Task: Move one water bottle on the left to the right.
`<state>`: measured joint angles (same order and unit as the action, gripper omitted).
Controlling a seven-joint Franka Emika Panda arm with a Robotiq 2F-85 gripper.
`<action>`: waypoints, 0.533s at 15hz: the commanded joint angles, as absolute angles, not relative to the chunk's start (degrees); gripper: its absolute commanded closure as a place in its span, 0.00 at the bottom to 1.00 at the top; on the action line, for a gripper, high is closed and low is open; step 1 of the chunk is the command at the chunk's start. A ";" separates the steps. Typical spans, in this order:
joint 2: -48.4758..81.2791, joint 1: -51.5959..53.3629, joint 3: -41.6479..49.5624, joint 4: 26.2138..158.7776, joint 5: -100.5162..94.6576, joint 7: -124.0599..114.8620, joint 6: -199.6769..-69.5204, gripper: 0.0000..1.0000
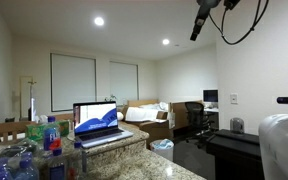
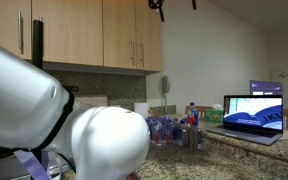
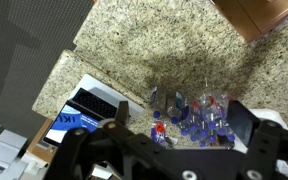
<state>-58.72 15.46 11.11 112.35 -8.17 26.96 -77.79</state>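
While your gripper [image 3: 180,112] hangs high over the granite worktop [image 3: 164,50] with its jaws spread and empty, the water bottles [image 3: 206,110] stand clustered just beside the open laptop [image 3: 84,108], which sits at the worktop's edge. Wooden cabinets [image 2: 94,35] line the wall. Blinds [image 1: 72,80] cover the windows beyond.

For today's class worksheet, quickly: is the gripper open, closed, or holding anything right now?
Gripper: open, fingers spread wide, holding nothing.
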 commanded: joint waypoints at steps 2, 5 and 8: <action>-40.30 20.58 14.03 96.82 -9.36 26.35 -68.09 0.00; -29.41 24.22 17.38 88.41 -8.29 27.75 -62.06 0.00; -28.72 18.25 14.52 90.51 -5.70 30.35 -64.08 0.00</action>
<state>-29.72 24.86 17.82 90.52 -7.94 27.66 -63.73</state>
